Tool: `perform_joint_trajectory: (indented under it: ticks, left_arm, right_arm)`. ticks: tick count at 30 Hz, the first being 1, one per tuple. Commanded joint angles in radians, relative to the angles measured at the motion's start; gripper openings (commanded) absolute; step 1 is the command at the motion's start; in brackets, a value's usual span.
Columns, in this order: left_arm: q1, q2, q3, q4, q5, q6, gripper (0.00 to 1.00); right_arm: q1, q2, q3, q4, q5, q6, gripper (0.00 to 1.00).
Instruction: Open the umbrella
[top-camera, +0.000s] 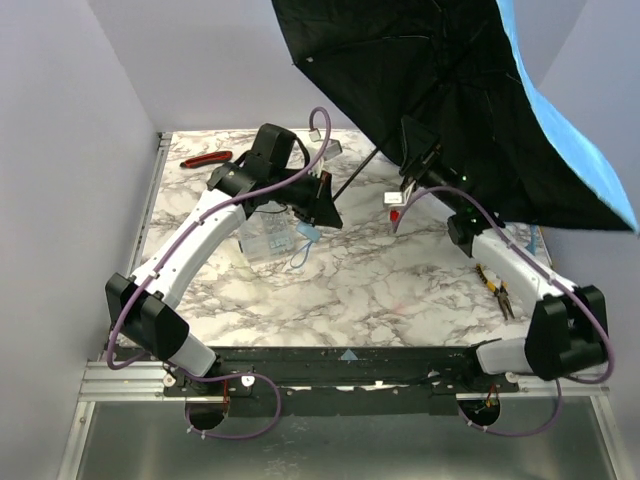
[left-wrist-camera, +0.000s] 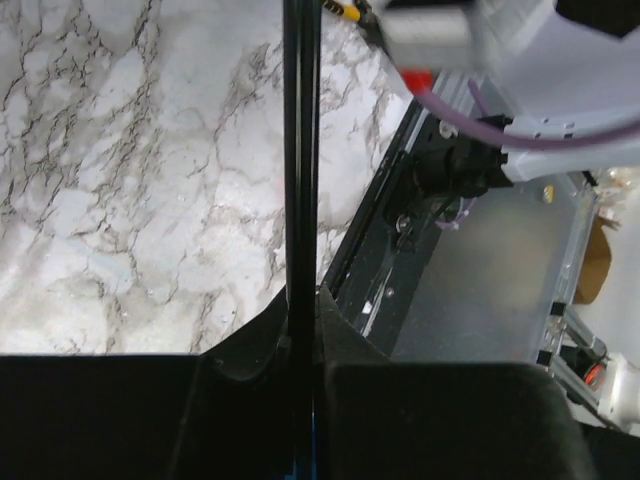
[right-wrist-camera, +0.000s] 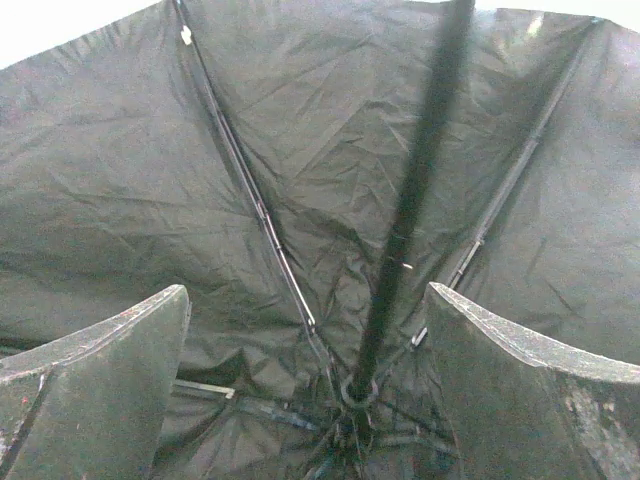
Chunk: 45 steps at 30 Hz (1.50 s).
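The umbrella (top-camera: 500, 110) stands open, black underside showing, sky-blue outer edge.

Looks like a robotics lab cell: plain walls (top-camera: 60, 150) box in a marble-patterned table (top-camera: 350, 290), aluminium rail (top-camera: 120, 375) at six o'clock, pliers (top-camera: 497, 290) at four, red-handled tool (top-camera: 205, 159) at eleven.

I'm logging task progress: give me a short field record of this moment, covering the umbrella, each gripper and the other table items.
umbrella: open, black underside toward the arms, blue top showing at the edge
left gripper: shut on the shaft
right gripper: open, fingers either side of the shaft, clear of it
table: marble top
other items: red-handled tool, clear plastic box, yellow-handled pliers
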Motion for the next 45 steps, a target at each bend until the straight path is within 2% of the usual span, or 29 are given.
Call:
perform_joint_trajectory:
  ticks: [1, 3, 5, 7, 10, 13, 15, 18, 20, 25, 27, 30, 32, 35, 36, 38, 40, 43, 45]
  left_arm:
    - [0.017, -0.052, -0.013, 0.167, 0.054, -0.072, 0.00]
    - [0.017, -0.055, -0.024, 0.179, 0.061, -0.080, 0.00]
    - [0.017, -0.062, -0.041, 0.188, 0.062, -0.079, 0.00]
    - [0.017, -0.067, -0.057, 0.186, 0.061, -0.070, 0.00]
    - [0.016, -0.076, -0.067, 0.162, 0.071, -0.043, 0.00]
    - [0.017, -0.092, -0.078, 0.143, 0.064, -0.006, 0.00]
    - [0.017, -0.105, -0.090, 0.148, 0.055, 0.002, 0.00]
    - [0.017, -0.115, -0.109, 0.167, 0.048, -0.004, 0.00]
    - [0.017, -0.115, -0.117, 0.185, 0.046, -0.016, 0.00]
    - [0.017, -0.116, -0.135, 0.221, 0.043, -0.038, 0.00]
    - [0.017, -0.118, -0.135, 0.227, 0.043, -0.041, 0.00]
    - [0.017, -0.115, -0.133, 0.217, 0.049, -0.035, 0.00]
    - [0.017, -0.116, -0.134, 0.210, 0.050, -0.025, 0.00]
    - [0.017, -0.124, -0.143, 0.210, 0.047, -0.020, 0.00]
    - [0.017, -0.125, -0.146, 0.210, 0.046, -0.020, 0.00]
    - [0.018, -0.118, -0.141, 0.202, 0.045, -0.015, 0.00]
    - [0.018, -0.110, -0.129, 0.181, 0.048, -0.002, 0.00]
    - [0.021, -0.106, -0.117, 0.156, 0.049, 0.019, 0.00]
    - [0.025, -0.108, -0.113, 0.129, 0.052, 0.043, 0.00]
  right_arm:
    - [0.030, -0.133, -0.057, -0.198, 0.034, 0.188, 1.00]
    - [0.045, -0.189, -0.075, -0.300, 0.094, 0.272, 0.98]
    - [0.059, -0.221, -0.099, -0.326, 0.162, 0.311, 0.94]
    - [0.062, -0.224, -0.147, -0.228, 0.214, 0.269, 0.90]
    - [0.064, -0.184, -0.184, -0.012, 0.266, 0.240, 0.89]
    - [0.065, -0.146, -0.113, 0.025, 0.292, 0.305, 0.86]
    - [0.069, -0.139, 0.000, -0.103, 0.334, 0.464, 0.83]
    - [0.070, -0.125, 0.238, -0.451, 0.380, 0.876, 0.78]
    - [0.070, -0.131, 0.323, -0.590, 0.363, 1.119, 0.78]
    - [0.071, -0.245, 0.221, -0.572, 0.201, 1.524, 0.79]
    - [0.081, -0.247, 0.214, -0.585, 0.194, 1.571, 0.79]
    - [0.092, -0.225, 0.219, -0.580, 0.256, 1.504, 0.85]
    - [0.091, -0.217, 0.219, -0.511, 0.312, 1.589, 0.86]
    - [0.092, -0.189, 0.282, -0.552, 0.284, 1.679, 0.85]
    - [0.092, -0.181, 0.298, -0.568, 0.265, 1.672, 0.84]
    - [0.091, -0.171, 0.327, -0.645, 0.152, 1.532, 0.84]
    - [0.099, -0.191, 0.304, -0.707, 0.085, 1.288, 0.86]
    - [0.125, -0.235, 0.214, -0.694, 0.135, 0.848, 0.86]
    - [0.126, -0.249, 0.139, -0.619, 0.182, 0.601, 0.84]
